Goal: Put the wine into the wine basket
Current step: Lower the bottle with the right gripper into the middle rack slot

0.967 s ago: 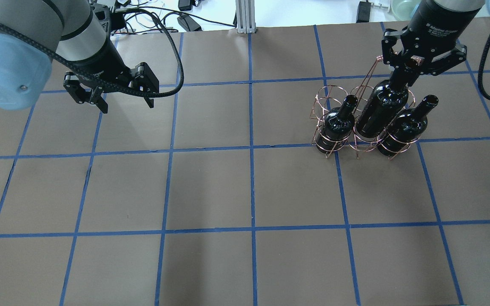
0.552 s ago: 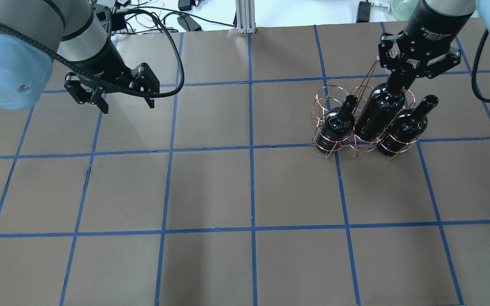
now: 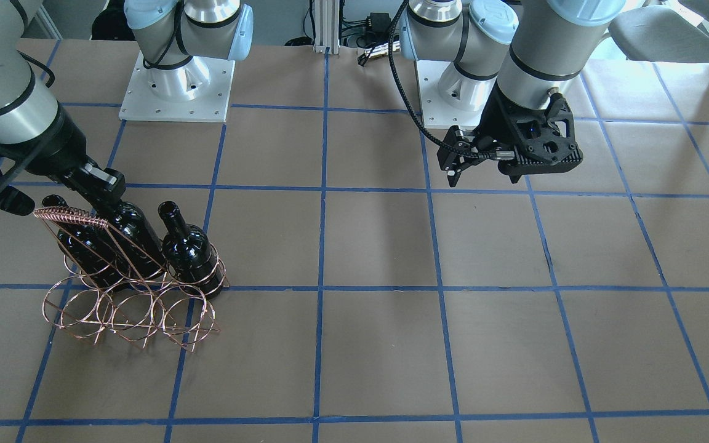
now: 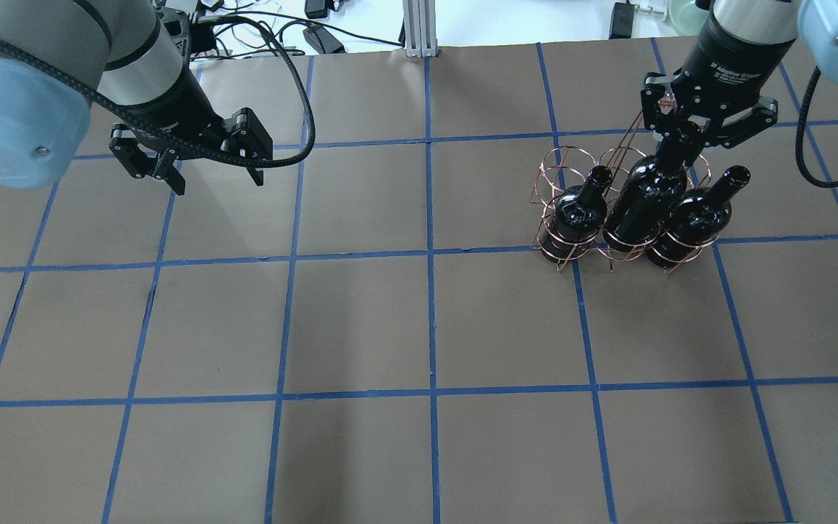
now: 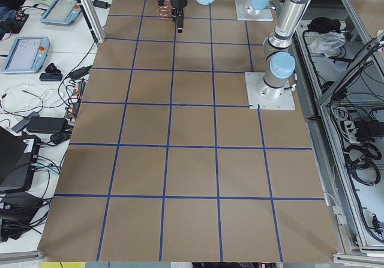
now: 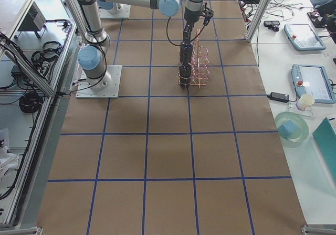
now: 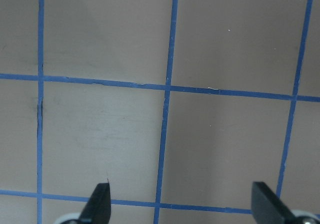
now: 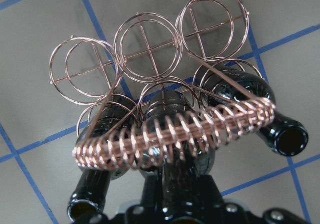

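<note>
The wine bottle (image 4: 648, 200) is glossy black and stands in the middle near ring of the copper wire wine basket (image 4: 563, 164). My right gripper (image 4: 683, 135) is shut on its neck from above. In the front view the held bottle (image 3: 128, 237) stands behind the basket's slanted handle (image 3: 71, 215). Two more black bottles (image 4: 579, 211) (image 4: 699, 215) stand in the rings on either side. In the right wrist view the handle (image 8: 175, 134) crosses the held bottle (image 8: 180, 194). My left gripper (image 4: 215, 182) is open and empty over bare table, far to the left.
The basket's far row of rings (image 8: 145, 51) holds nothing. Brown table paper with blue tape lines (image 4: 430, 255) covers the surface. Cables and equipment (image 4: 317, 29) lie beyond the far edge. The left wrist view shows only paper between its fingertips (image 7: 100, 199).
My right gripper has moved down with the middle bottle, which now sits lower in its ring. The left arm has not moved.
</note>
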{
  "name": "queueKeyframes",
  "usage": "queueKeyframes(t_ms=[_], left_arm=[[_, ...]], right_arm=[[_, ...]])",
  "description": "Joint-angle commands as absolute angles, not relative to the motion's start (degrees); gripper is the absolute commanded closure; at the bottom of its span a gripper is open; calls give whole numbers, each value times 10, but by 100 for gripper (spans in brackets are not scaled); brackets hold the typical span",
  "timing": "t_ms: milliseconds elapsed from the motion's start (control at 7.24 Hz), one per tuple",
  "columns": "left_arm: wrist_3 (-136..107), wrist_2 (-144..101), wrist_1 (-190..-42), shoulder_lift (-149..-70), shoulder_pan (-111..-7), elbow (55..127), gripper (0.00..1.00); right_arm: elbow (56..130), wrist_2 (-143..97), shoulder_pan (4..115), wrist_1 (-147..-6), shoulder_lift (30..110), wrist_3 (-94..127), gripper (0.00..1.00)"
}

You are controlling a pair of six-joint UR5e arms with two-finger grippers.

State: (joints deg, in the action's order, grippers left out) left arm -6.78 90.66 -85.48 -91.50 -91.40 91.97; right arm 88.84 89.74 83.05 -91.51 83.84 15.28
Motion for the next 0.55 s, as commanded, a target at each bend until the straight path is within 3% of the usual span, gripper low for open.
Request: queueKeyframes(t_ms=[0,414], left_arm=[[-68,907,-855,-915,-913,919,0],[-68,908,-855,-913,-913,919,0]], right_arm=[[898,897,831,-933,831,153,100],[900,897,831,-941,816,151,100]])
